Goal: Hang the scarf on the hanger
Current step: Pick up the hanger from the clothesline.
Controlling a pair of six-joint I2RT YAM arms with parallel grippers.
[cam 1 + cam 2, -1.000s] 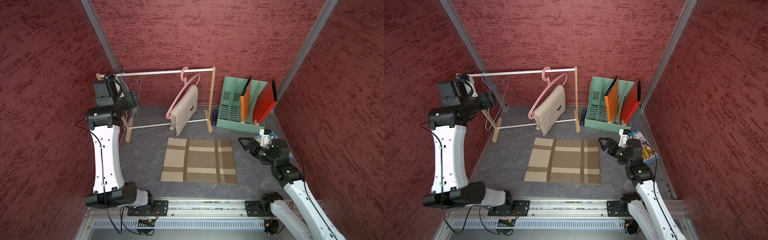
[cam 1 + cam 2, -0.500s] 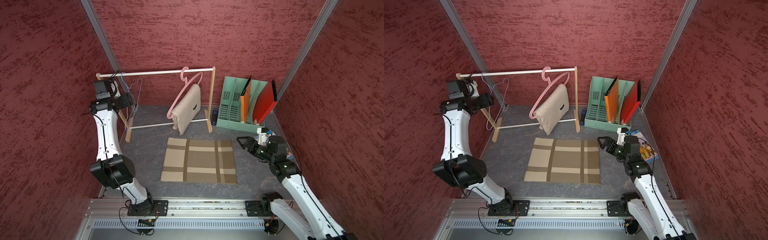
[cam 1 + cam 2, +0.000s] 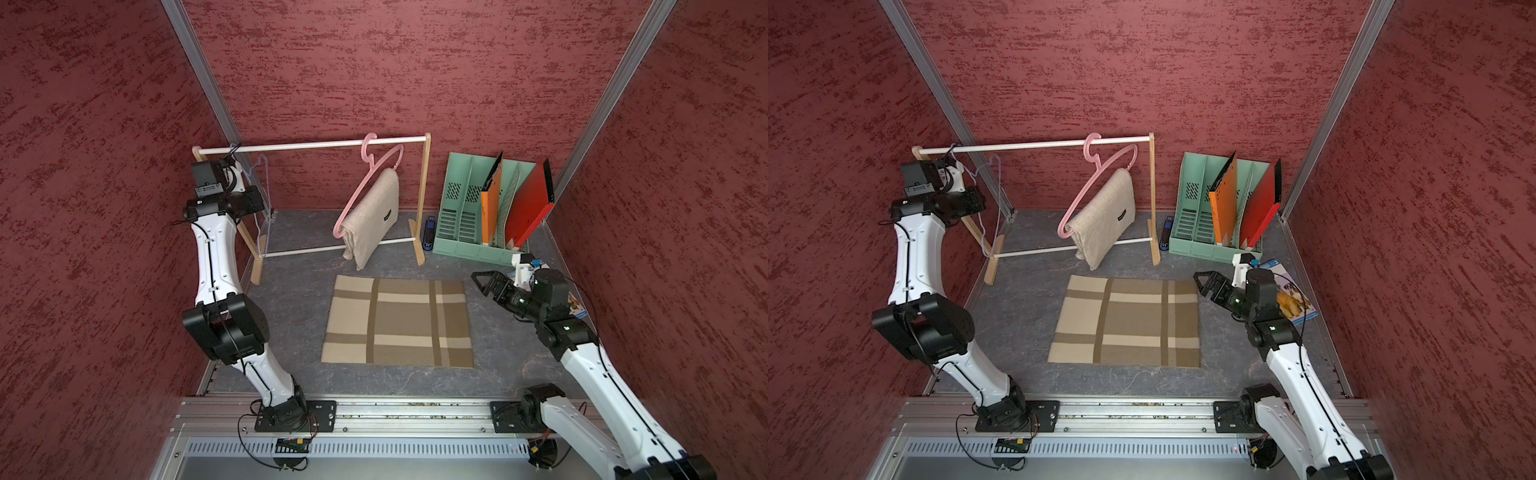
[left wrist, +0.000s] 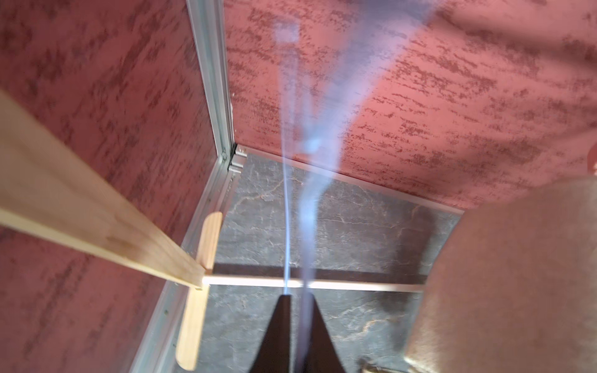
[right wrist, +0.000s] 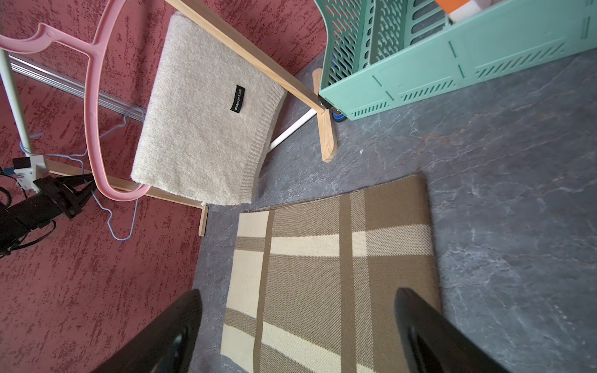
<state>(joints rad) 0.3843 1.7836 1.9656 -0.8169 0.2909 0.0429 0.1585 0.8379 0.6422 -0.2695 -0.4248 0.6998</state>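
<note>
The scarf (image 3: pixel 399 322) (image 3: pixel 1127 322) (image 5: pixel 336 274) is a brown and cream plaid cloth, folded flat on the grey floor in front of the rack. A thin blue wire hanger (image 3: pixel 999 183) (image 4: pixel 286 226) (image 5: pixel 121 239) hangs at the left end of the rack's top rod. My left gripper (image 3: pixel 259 203) (image 3: pixel 978 199) (image 4: pixel 298 295) is shut on this hanger's wire, high up beside the rack's left post. My right gripper (image 3: pixel 478 280) (image 3: pixel 1200 280) (image 5: pixel 297 297) is open, low over the scarf's right edge, with nothing between its fingers.
A pink hanger (image 3: pixel 365 183) (image 5: pixel 89 97) carrying a beige knit cloth (image 3: pixel 370 216) (image 5: pixel 200 122) hangs near the right end of the wooden rack (image 3: pixel 311 145). A green file holder (image 3: pixel 465 208) with orange and red folders stands back right. A blue stapler (image 3: pixel 428 235) lies by it, a magazine (image 3: pixel 1291 299) under my right arm.
My left arm has swung in to the rack's left end and its jaws have closed on the blue hanger's wire. The right arm has edged slightly toward the scarf.
</note>
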